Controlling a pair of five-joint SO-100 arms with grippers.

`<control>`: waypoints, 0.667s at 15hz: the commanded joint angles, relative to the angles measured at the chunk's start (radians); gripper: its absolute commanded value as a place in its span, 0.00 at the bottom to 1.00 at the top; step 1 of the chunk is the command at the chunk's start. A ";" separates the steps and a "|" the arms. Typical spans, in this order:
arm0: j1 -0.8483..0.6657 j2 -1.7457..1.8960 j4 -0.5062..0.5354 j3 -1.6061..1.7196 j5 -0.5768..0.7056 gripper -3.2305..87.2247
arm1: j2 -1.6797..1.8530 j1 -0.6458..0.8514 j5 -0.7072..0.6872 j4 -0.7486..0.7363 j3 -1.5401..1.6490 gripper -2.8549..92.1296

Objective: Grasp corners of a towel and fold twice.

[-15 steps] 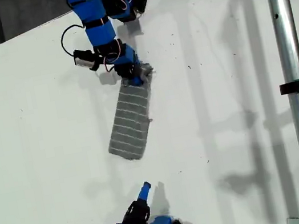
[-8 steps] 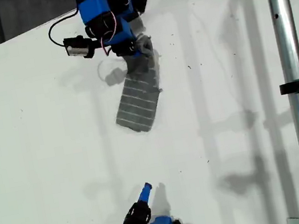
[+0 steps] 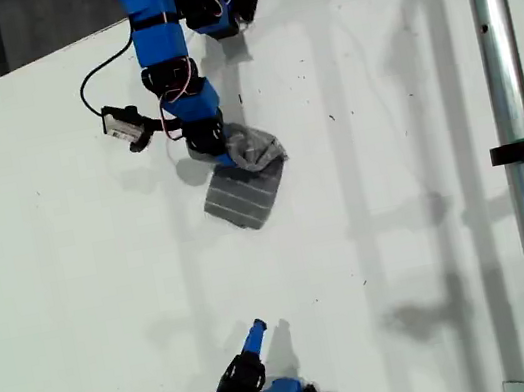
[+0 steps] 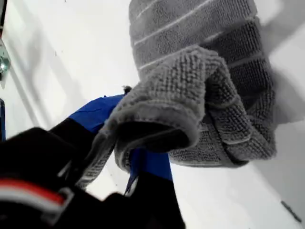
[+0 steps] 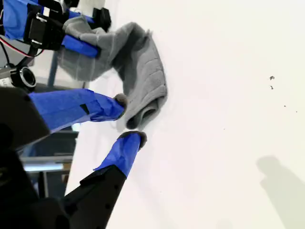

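Grey terry cloth is bunching over the blue fingers [image 4: 143, 160] of my first gripper [image 3: 224, 154], which is pinching an edge of the towel [image 3: 242, 181]; a thick fold is draping across the fingers and hiding their tips in the first wrist view. The pinched end is being held raised and doubled over the striped part lying flat on the white surface [image 3: 69, 250], a little toward the exterior view's top from the middle.

My second gripper [image 3: 253, 336] is sitting low near the exterior view's bottom edge, well apart from the towel, with its blue fingers [image 5: 126, 148] spread and holding nothing. In the second wrist view the towel [image 5: 140, 81] is showing beyond the fingertips as a rumpled hump.

A metal pole [image 3: 511, 111] is running down the exterior view's right side.
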 commanded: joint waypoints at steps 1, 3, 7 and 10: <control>0.006 0.008 -0.021 -0.005 -0.005 0.15 | -0.051 0.048 -0.048 -0.235 -0.037 0.10; 0.005 0.014 -0.032 0.012 -0.008 0.15 | -0.020 0.092 -0.095 -0.357 -0.032 0.32; 0.005 0.034 -0.054 0.032 -0.015 0.15 | 0.048 0.187 -0.146 -0.284 -0.114 0.21; 0.000 0.100 -0.109 0.103 -0.018 0.15 | 0.216 0.227 -0.170 -0.161 -0.054 0.18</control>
